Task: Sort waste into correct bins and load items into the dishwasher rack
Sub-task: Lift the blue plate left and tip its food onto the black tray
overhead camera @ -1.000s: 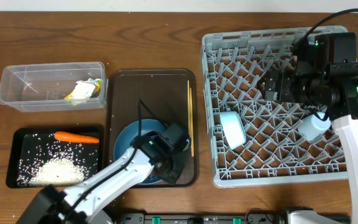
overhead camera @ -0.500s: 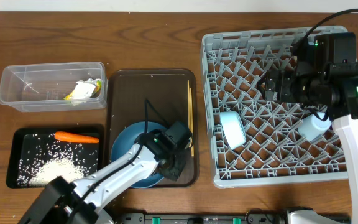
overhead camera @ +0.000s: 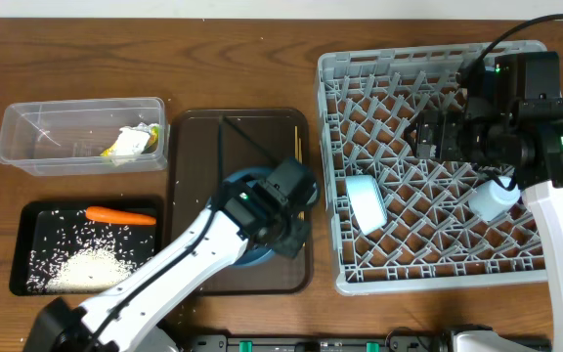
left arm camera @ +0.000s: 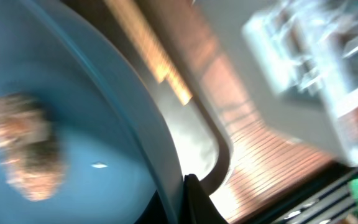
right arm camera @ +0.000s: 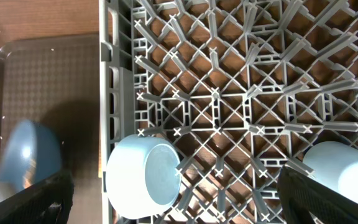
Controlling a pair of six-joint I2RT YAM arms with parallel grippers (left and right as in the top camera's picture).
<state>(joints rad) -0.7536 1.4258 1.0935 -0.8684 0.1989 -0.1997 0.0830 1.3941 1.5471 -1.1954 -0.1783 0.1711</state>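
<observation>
My left gripper (overhead camera: 283, 217) is shut on the rim of the large dark blue plate (overhead camera: 247, 258) and holds it tilted above the dark brown serving tray (overhead camera: 203, 147). In the left wrist view, the finger (left arm camera: 190, 194) pinches the plate rim (left arm camera: 135, 118), and a brown food lump (left arm camera: 27, 149) lies on the plate. My right gripper (overhead camera: 428, 137) hovers open and empty over the grey dishwasher rack (overhead camera: 428, 282). The pale blue bowl (overhead camera: 365, 200) and the small light blue cup (overhead camera: 492, 200) lie in the rack. The chopsticks (overhead camera: 299, 156) lie on the serving tray. The pink cup is out of view.
The clear tub (overhead camera: 27, 132) at the far left holds the yellow-and-white wrapper (overhead camera: 125, 145). The black tray (overhead camera: 37, 215) in front of it holds the carrot (overhead camera: 120, 215) and loose rice (overhead camera: 91, 266). The right wrist view shows the bowl (right arm camera: 145, 177), the cup (right arm camera: 344, 171) and the plate (right arm camera: 27, 158).
My left gripper has lifted the plate off the serving tray and carried it up and toward the far side of the table. The right arm has not moved.
</observation>
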